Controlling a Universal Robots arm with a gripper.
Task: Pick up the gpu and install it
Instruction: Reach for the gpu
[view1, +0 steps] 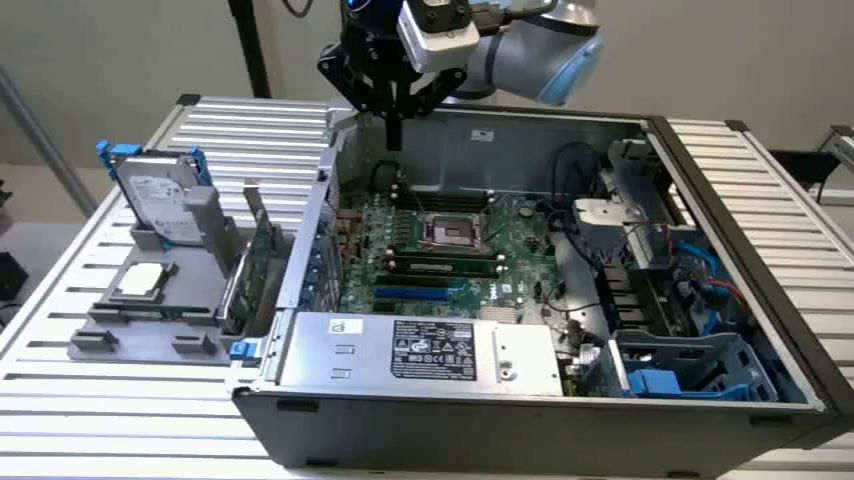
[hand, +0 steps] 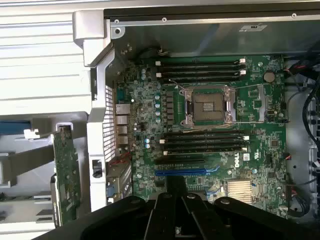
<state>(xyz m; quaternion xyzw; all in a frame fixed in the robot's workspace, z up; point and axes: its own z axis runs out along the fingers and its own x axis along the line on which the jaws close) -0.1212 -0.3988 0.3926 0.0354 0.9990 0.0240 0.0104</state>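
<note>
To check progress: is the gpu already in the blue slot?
No, the gpu stands outside the case, and the blue slot is bare.

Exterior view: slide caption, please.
Gripper, fingers shut, above the open computer case; gpu upright in the rack beside it.

I find the open case (view1: 534, 420) lying on the slatted table (view1: 787, 200). The motherboard (view1: 441, 250) sits in its floor, the power supply (view1: 414, 350) in front of the board, and the drive cage (view1: 681, 370) toward the exterior view's right. Beside the case, on the exterior view's left, is the fixture (view1: 94, 345). The gpu (view1: 263, 265) stands on edge in it, nearest the case wall. The hard drive (view1: 160, 205) stands upright at the fixture's back, with the processor (view1: 143, 280) lying flat before it. The gripper (view1: 394, 140) hangs over the case's rear left corner.
</note>
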